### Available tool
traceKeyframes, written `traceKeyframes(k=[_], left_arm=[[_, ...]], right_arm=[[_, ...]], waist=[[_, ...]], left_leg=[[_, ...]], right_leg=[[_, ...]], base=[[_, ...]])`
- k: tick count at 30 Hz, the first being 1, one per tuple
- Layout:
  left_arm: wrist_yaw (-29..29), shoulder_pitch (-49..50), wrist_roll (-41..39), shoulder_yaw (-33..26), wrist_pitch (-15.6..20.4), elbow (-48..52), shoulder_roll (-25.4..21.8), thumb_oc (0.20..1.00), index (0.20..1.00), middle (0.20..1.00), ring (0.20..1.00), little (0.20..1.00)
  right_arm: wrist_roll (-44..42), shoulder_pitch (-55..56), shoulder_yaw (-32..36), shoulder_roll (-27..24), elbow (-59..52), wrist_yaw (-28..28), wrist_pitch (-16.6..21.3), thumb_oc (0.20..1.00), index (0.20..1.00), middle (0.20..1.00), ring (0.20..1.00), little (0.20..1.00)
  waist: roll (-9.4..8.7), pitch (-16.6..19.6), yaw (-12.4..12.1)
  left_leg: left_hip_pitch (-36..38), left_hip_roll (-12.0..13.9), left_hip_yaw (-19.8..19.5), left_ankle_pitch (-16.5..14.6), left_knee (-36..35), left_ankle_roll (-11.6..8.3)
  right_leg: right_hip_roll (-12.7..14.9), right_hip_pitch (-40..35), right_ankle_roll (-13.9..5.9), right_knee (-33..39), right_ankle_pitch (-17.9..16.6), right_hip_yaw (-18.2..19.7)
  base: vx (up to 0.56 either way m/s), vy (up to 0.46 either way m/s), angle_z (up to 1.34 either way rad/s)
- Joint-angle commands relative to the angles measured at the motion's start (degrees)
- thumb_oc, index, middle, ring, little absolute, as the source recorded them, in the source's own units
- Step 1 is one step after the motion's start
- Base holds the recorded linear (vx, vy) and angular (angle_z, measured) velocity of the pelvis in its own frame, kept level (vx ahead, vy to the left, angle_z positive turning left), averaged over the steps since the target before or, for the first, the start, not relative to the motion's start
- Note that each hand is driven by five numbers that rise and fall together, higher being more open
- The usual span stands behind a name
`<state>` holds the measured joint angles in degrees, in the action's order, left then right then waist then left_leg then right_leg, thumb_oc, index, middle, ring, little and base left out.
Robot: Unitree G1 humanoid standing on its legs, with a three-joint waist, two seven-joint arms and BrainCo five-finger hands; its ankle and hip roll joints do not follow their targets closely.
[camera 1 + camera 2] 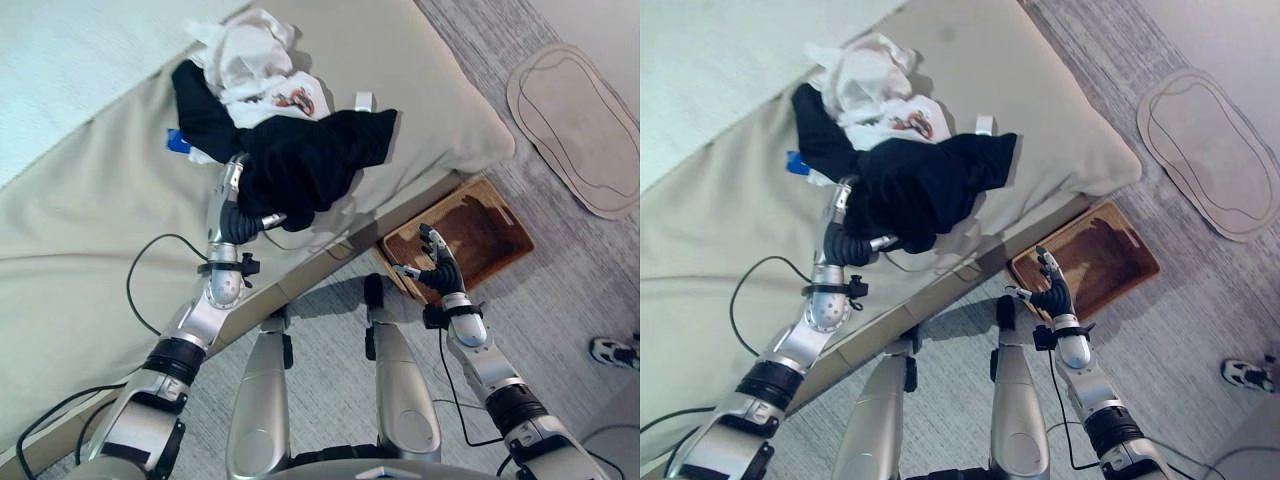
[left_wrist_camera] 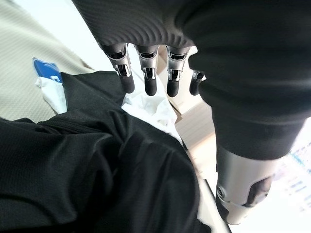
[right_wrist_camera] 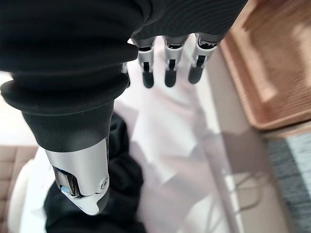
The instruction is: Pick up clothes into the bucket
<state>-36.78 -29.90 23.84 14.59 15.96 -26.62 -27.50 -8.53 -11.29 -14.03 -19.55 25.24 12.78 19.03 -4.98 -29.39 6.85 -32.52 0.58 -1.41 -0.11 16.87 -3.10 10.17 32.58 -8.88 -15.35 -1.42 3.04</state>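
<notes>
A black garment lies crumpled near the bed's edge, over a white printed garment. My left hand rests against the black garment's lower left edge, its fingers straight along the cloth and its thumb reaching under the fold. Close up, the fingertips hover over white cloth while the black garment spreads below the palm. A brown woven basket sits on the floor beside the bed. My right hand hangs open over the basket's near corner and holds nothing.
A small blue item peeks out left of the pile. The beige bed drops to a grey wood-look floor. An oval rug lies at the far right, and a person's shoe shows at the right edge.
</notes>
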Motion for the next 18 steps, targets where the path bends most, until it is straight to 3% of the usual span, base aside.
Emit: traceKeyframes(k=[1, 10, 18], left_arm=[[-4.78, -6.57, 5.62, 0.60, -3.10, -4.76, -3.01, 1.000, 1.000, 1.000, 1.000, 1.000], [-6.47, -18.31, 12.69, 6.64, -11.42, -19.66, -6.51, 1.000, 1.000, 1.000, 1.000, 1.000], [-4.96, -24.89, 11.83, 9.64, -12.43, -26.39, -8.80, 1.000, 1.000, 1.000, 1.000, 1.000]], right_arm=[[-0.57, 1.52, 0.50, -2.40, -5.07, 0.48, 3.82, 1.000, 1.000, 1.000, 1.000, 1.000], [-1.04, 0.79, 0.61, -4.32, -8.20, -1.55, 5.17, 1.000, 1.000, 1.000, 1.000, 1.000], [-2.31, -0.66, 0.57, -5.47, -9.80, -2.09, 5.62, 1.000, 1.000, 1.000, 1.000, 1.000]], waist=[[-1.90, 3.24, 0.89], [-2.27, 3.97, 4.09], [-2.39, 4.85, 5.60]], left_leg=[[-4.63, 0.67, 4.43, -5.26, 8.43, 0.93], [-11.45, 1.47, 4.69, -6.29, 12.03, 0.92], [-16.30, 1.92, 5.09, -5.90, 13.01, 0.92]], right_leg=[[2.09, 2.32, -1.65, 0.10, -2.87, -2.00], [0.76, 10.05, -1.64, -2.69, -2.81, -0.40], [0.45, 15.21, -2.25, -2.79, -4.23, 0.30]], base=[[-0.03, 0.010, -0.09], [-0.02, 0.009, -0.09], [-0.02, 0.009, -0.07]])
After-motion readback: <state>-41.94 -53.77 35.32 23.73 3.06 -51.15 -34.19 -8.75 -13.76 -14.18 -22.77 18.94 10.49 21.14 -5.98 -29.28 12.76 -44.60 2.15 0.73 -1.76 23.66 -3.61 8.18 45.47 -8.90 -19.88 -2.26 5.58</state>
